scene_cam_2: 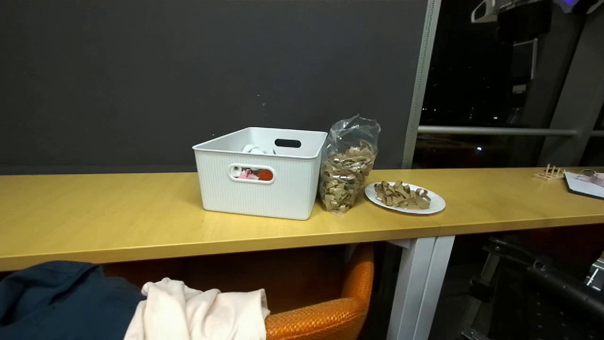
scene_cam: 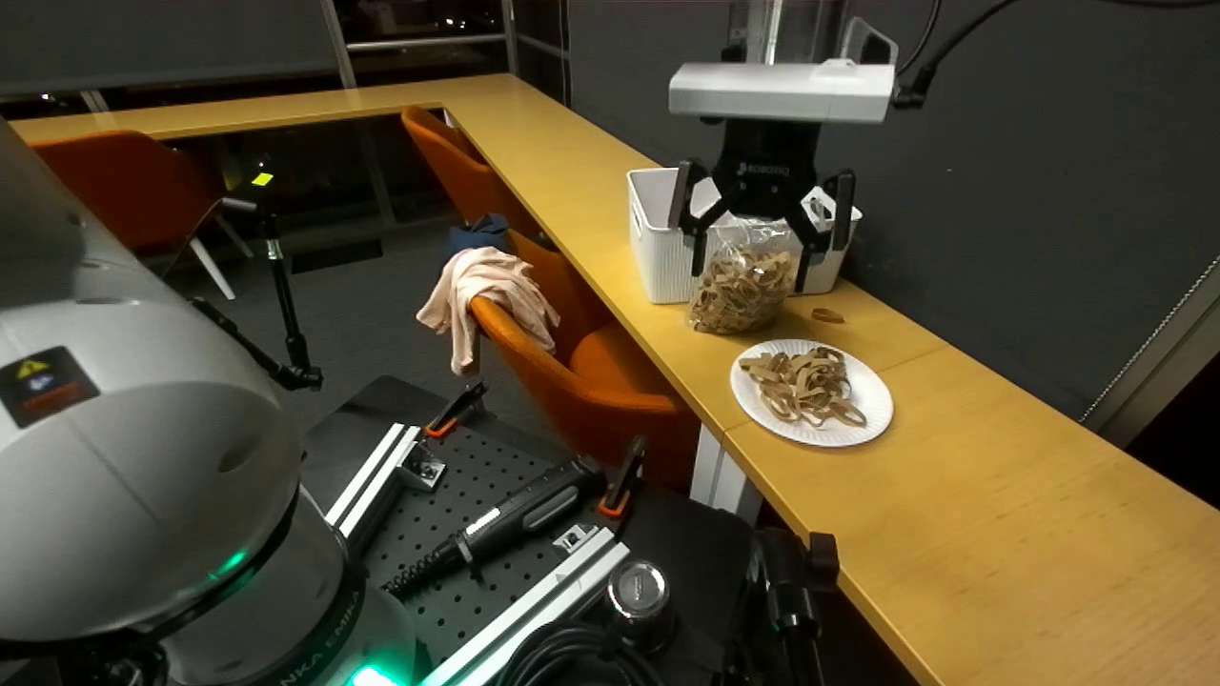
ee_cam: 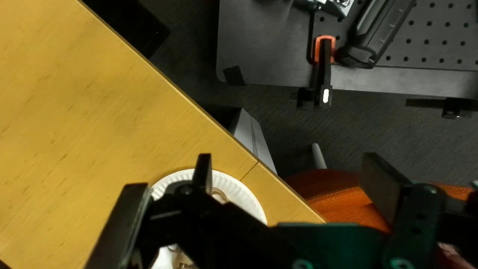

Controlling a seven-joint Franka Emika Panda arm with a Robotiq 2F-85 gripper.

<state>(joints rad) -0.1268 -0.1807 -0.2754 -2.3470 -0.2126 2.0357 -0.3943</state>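
My gripper (scene_cam: 753, 264) hangs open above the table, with nothing between its fingers. In an exterior view it overlaps a transparent bag (scene_cam: 743, 297) of brown loops; whether it stands directly over the bag I cannot tell. The bag (scene_cam_2: 347, 177) is upright beside a white bin (scene_cam_2: 259, 200). On its far side from the bin lies a white paper plate (scene_cam_2: 438, 206) with a pile of brown loops (scene_cam_2: 401, 195). In the wrist view the spread fingers (ee_cam: 203, 172) partly hide the plate (ee_cam: 244, 196). One loose loop (scene_cam: 827, 315) rests on the table near the bag.
The wooden table (scene_cam: 1029, 495) runs along a dark wall. An orange chair (scene_cam: 572, 400) with a pink cloth (scene_cam: 491, 291) stands at its edge. A black perforated board (scene_cam: 457, 505) carries a handheld tool (scene_cam: 524, 510) and clamps. The bin holds several small items.
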